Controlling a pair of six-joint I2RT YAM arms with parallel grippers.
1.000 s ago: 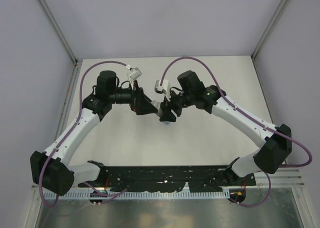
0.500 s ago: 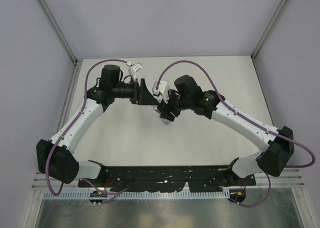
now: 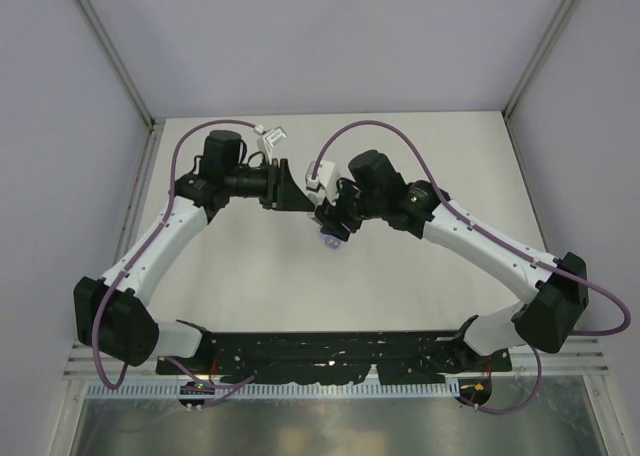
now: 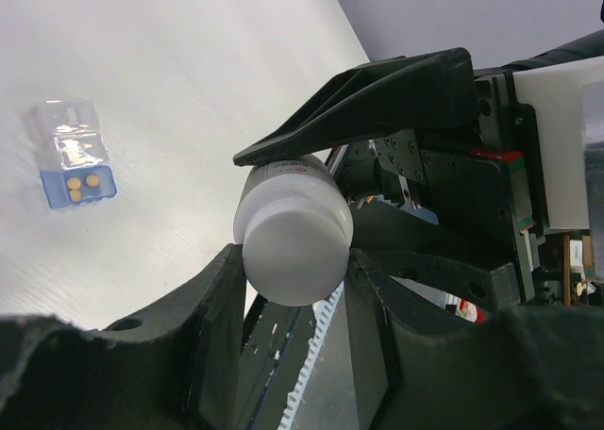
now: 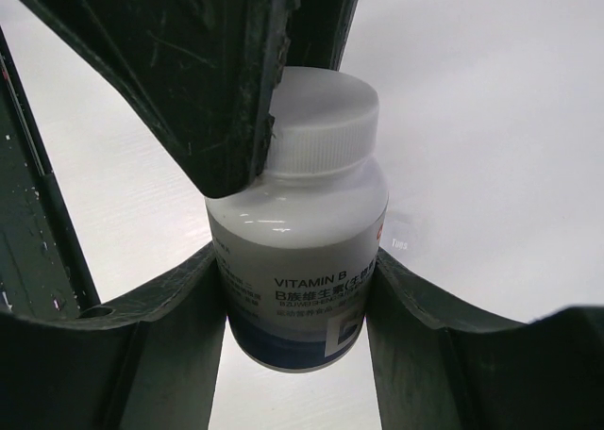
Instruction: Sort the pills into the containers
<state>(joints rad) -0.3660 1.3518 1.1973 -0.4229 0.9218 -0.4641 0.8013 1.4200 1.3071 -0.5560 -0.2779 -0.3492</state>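
Top view: bright, even, diffuse light fr. above. Pale counter shows only faint soft shadows under the arms. Dull sheen on metal strip at bottom. Sharp overall.

Left wrist: counter nr blown out. Left hand close to lens, dark & blurred. White cap soft, low contrast. Clear-and-blue pill case fairly sharp, small glare on clear part.

Right wrist: bottle in focus, label legible. Counter behind washed white. Right hand underexposed, almost silhouette.
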